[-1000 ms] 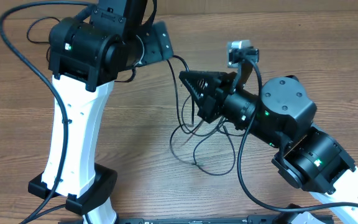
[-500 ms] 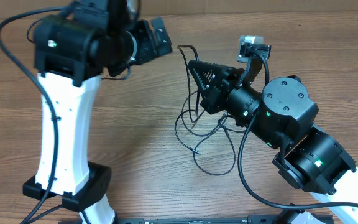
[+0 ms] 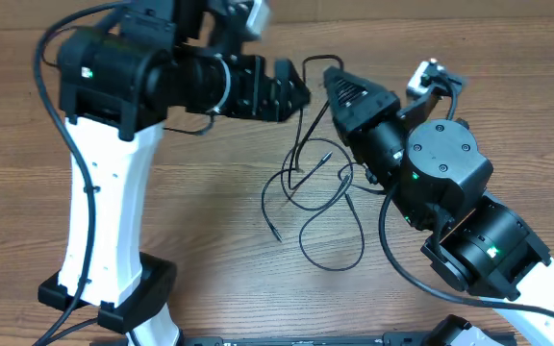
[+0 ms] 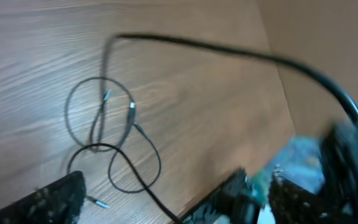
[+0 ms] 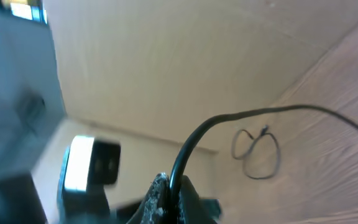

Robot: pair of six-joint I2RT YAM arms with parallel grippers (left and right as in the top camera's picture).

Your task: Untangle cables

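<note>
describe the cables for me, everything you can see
The cables are thin, black, flexible cords with small metal-tipped plugs, lying in loose overlapping loops on the wooden table. One strand runs up off the table, pinched in the shut right gripper; the rest lie slack, untouched by the open left gripper.

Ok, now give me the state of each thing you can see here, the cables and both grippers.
cables: looped over each other, tangled, lying mostly on the table.
lifted strand: raised off the table, pinched in the right gripper.
right gripper: shut on the lifted strand.
left gripper: open, holding nothing.
</note>
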